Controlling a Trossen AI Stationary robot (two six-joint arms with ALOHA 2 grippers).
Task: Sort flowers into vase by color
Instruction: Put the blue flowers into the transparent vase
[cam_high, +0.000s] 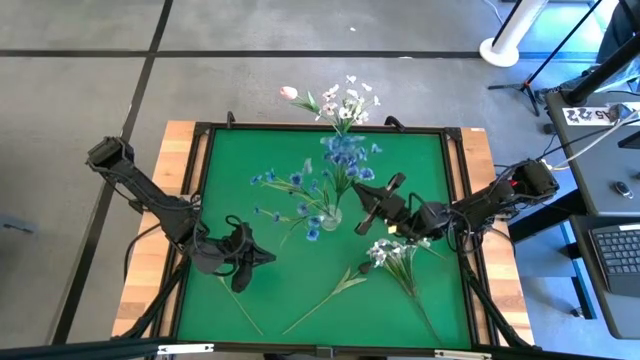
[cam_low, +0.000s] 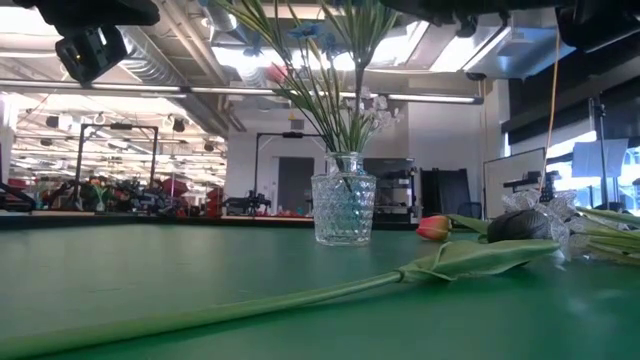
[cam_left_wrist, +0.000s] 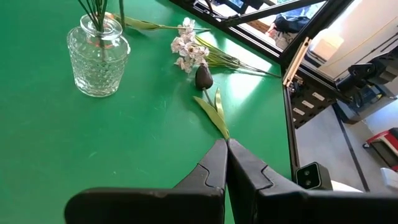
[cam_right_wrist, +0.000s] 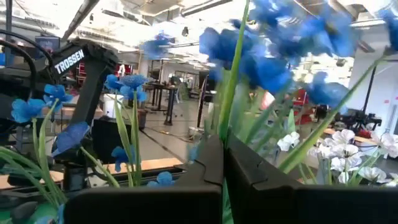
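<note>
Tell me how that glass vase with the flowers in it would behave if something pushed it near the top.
The glass vase would probably tip rather than slide: it is short and narrow, and the tall blue flowers fan out far above its rim. Being cut glass, it likely could crack if it fell over.

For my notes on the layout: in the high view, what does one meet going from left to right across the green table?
Left end effector → glass vase with blue flowers → right end effector → white flowers lying on the mat.
</note>
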